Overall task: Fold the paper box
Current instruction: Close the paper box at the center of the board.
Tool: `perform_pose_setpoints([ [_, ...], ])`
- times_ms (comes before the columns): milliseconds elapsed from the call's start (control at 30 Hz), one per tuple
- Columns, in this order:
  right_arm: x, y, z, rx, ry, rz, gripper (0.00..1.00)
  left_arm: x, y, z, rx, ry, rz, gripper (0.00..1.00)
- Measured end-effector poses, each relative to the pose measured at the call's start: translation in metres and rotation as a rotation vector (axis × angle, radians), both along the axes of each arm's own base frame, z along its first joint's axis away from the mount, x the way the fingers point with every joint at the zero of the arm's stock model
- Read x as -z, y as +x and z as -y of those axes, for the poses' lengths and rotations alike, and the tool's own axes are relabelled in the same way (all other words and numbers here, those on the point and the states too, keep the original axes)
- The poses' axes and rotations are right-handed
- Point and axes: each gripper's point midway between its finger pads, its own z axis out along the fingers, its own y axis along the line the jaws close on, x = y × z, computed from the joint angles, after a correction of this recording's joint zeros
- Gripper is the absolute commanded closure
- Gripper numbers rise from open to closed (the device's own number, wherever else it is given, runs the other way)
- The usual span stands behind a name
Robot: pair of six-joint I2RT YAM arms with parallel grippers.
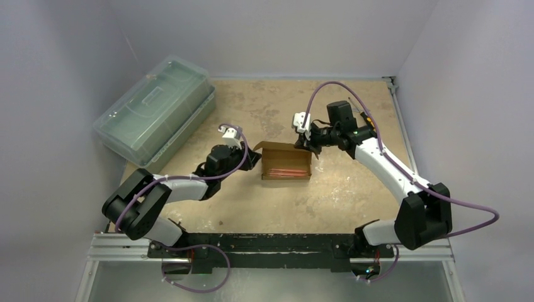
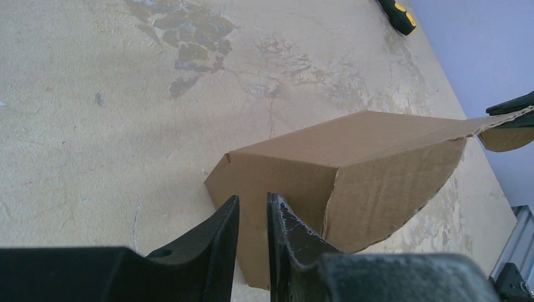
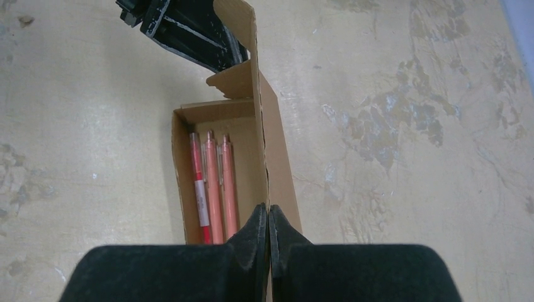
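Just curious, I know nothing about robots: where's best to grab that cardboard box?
Probably pinch a thin standing wall from above, over its free top edge: the paper box lies open with pens inside, so nothing else is thin enough.

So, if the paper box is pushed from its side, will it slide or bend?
Probably it bends first: the paper box is thin cardboard with loose flaps. The three pens inside add little weight, so it likely slides easily on the table, and they may roll about.
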Motion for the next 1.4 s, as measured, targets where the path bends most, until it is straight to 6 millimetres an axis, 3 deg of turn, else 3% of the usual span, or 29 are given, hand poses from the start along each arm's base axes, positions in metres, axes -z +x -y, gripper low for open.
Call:
perform_pose_setpoints([
  [400, 0.0, 0.005, -0.002, 0.015, 0.007, -0.018, 1.0, -0.003, 0.0, 0.001, -0.005, -0.036, -0.016, 0.78],
  [800, -0.005, 0.013, -0.003, 0.051, 0.018, -0.017, 0.89, -0.007, -0.002, 0.002, -0.008, -0.058, -0.03, 0.78],
  [1400, -0.003, 0.014, -0.003, 0.045, 0.014, -0.015, 0.89, -0.011, -0.005, 0.004, 0.01, -0.074, -0.031, 0.78],
])
